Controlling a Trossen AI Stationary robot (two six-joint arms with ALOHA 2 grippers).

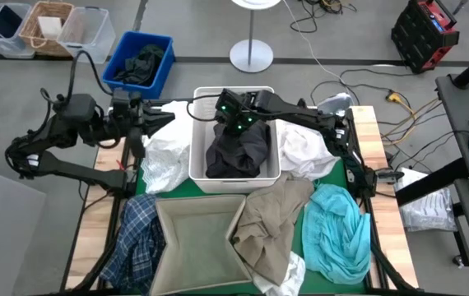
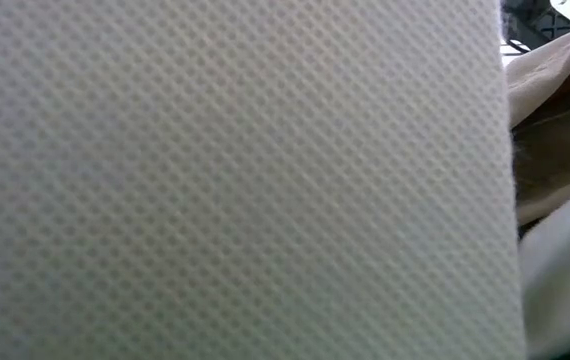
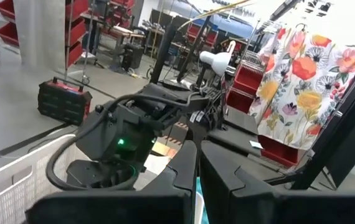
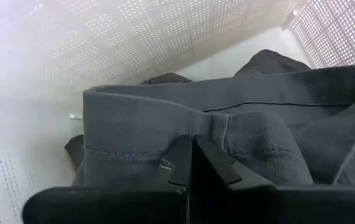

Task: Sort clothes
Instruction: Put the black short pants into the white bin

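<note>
A dark grey garment (image 1: 239, 152) lies heaped in the white perforated basket (image 1: 197, 164) at the table's middle. My right gripper (image 1: 236, 123) is over the basket's far part, shut on this garment (image 4: 165, 130). My left gripper (image 1: 162, 115) is shut and empty, held in the air at the basket's far left corner; its own view shows the two fingers (image 3: 197, 168) together. White garments lie to the left (image 1: 164, 156) and right (image 1: 308, 152) of the basket. A plaid shirt (image 1: 140, 238), a beige garment (image 1: 271, 218) and a teal garment (image 1: 337, 226) lie on the near part of the table. My right gripper pinches a stitched, folded edge of the dark grey garment (image 4: 184, 134) between its two fingers. The fingers come from above, pointing down into the basket. The rest of the garment lies slack on the basket's floor.
A beige fabric bin (image 1: 169, 247) stands at the near middle; its woven wall (image 2: 235, 180) fills most of the low view. A blue bin (image 1: 160, 74) with dark green cloth stands beyond the table's far left corner. Cables and a lamp base lie on the floor behind.
</note>
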